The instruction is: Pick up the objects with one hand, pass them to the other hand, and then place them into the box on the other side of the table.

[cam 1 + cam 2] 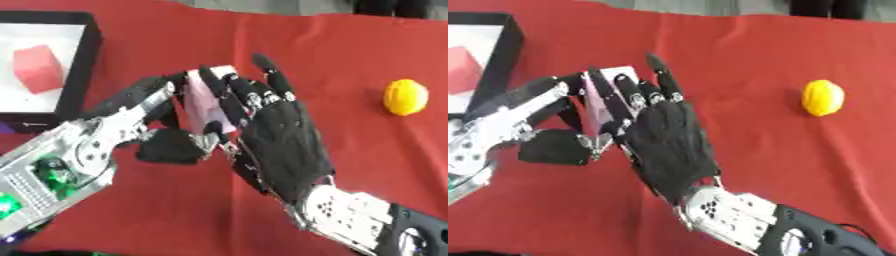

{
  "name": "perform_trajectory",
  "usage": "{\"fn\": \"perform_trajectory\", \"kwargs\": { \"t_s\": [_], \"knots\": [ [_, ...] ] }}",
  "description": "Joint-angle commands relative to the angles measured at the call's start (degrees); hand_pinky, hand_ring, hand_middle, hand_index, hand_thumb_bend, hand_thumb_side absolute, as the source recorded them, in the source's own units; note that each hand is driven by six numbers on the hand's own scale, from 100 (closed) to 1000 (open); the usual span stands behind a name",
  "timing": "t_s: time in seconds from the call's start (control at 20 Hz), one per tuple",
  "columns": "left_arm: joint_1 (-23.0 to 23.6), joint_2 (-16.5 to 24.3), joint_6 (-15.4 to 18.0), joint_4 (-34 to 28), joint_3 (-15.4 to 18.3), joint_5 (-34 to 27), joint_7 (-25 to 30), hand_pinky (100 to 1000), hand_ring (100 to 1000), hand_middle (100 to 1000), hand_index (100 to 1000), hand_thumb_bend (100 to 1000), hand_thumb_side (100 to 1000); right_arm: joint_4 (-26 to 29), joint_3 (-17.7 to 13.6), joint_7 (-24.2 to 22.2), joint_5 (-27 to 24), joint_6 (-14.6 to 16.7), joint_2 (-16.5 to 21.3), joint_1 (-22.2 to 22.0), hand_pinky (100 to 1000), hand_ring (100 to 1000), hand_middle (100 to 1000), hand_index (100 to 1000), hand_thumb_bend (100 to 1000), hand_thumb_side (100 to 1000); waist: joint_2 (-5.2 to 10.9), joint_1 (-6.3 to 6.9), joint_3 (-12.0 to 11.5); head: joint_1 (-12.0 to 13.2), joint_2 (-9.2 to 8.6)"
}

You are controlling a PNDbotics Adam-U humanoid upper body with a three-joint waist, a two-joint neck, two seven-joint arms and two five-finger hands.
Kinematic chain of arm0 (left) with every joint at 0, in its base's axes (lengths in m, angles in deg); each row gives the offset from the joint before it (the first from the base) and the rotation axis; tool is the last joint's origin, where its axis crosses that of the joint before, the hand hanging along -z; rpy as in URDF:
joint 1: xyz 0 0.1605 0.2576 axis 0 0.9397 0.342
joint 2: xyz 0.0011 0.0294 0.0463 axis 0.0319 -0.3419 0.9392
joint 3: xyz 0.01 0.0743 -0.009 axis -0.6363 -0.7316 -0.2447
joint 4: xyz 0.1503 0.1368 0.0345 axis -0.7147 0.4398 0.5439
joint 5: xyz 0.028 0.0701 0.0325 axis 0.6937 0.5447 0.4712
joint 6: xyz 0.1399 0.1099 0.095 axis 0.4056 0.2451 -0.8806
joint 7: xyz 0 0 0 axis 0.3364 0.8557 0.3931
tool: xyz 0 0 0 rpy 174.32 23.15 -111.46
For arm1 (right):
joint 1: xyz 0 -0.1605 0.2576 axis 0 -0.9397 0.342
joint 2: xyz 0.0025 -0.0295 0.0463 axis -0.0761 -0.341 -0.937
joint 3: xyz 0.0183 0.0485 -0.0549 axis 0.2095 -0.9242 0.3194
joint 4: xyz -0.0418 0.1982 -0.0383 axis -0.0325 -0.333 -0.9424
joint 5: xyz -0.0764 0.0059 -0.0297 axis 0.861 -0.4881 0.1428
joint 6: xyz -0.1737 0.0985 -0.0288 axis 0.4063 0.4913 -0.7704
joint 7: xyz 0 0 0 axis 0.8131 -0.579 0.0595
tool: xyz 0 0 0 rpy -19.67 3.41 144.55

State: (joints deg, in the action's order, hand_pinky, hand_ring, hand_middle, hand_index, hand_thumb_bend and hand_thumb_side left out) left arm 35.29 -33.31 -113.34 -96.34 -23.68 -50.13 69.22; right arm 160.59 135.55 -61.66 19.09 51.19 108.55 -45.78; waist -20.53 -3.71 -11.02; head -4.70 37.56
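Left eye view, from left to right. Far left: a black box (81, 75) with a white floor, holding a red cube (38, 68) tilted on the floor. Centre: the two hands meet above the red table (367, 155) with a pale pink block (206, 102) between them. The left hand (162, 142) enters from the lower left — its fingers (144, 90) curl round the block's left side and its thumb lies below the block. The right hand (280, 140) enters from the lower right, back of the hand toward the camera; its fingers (232, 95) lie against the block's right face, slightly bent, one fingertip raised clear above the rest. The block stands roughly upright, held off the table, touched by both hands; whether the right hand's thumb closes on it cannot be told, since the palm side is hidden. Right: a yellow ball (405, 97) rests alone on the table — well apart from the hands and from the box.
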Motion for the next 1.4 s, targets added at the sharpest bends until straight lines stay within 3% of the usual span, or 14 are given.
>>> {"fn": "perform_trajectory", "kwargs": {
  "t_s": [0.05, 0.5, 0.85, 1.2, 1.4],
  "knots": [
    [-0.55, 0.41, -0.31, -1.05, 1.38, -0.64, -1.78, 680, 459, 301, 272, 100, 245, 1.39, 0.69, -0.34, 1.72, -0.39, -0.57, 0.7, 929, 967, 869, 962, 663, 100, 0.91, 0.21, 0.01, -0.04, -0.77],
    [0.06, 0.7, -0.72, -0.56, 1.91, -1.66, -4.23, 677, 454, 285, 268, 100, 245, 1.39, 1.34, -1.14, 2.75, -1.23, -0.63, 0.5, 952, 992, 904, 973, 665, 100, 0.83, 0.17, 0.11, -0.02, -0.8],
    [0.95, 2.19, 1.79, 1.54, 3.7, -0.68, -7.53, 674, 451, 280, 266, 100, 244, 1.39, 1.4, -0.4, 3.15, -0.02, -0.42, 0.27, 965, 991, 903, 968, 655, 100, 1.03, 0.34, 0.34, 0.19, -0.83],
    [2.54, 7.47, 3.88, 1.38, 10.49, -4.6, -13.26, 679, 449, 280, 268, 100, 252, 1.39, 1.12, 3.43, 0.0, 0.91, 0.14, -0.6, 922, 963, 884, 937, 521, 100, 1.49, 0.5, 0.23, 1.38, -0.88],
    [3.77, 10.43, 4.78, 1.03, 13.22, -6.73, -16.48, 683, 450, 281, 270, 100, 256, 1.39, 0.52, 6.03, -2.11, 1.43, 0.86, -1.09, 915, 961, 882, 937, 494, 100, 1.72, 0.47, 0.36, 2.08, -1.58]
  ]
}}
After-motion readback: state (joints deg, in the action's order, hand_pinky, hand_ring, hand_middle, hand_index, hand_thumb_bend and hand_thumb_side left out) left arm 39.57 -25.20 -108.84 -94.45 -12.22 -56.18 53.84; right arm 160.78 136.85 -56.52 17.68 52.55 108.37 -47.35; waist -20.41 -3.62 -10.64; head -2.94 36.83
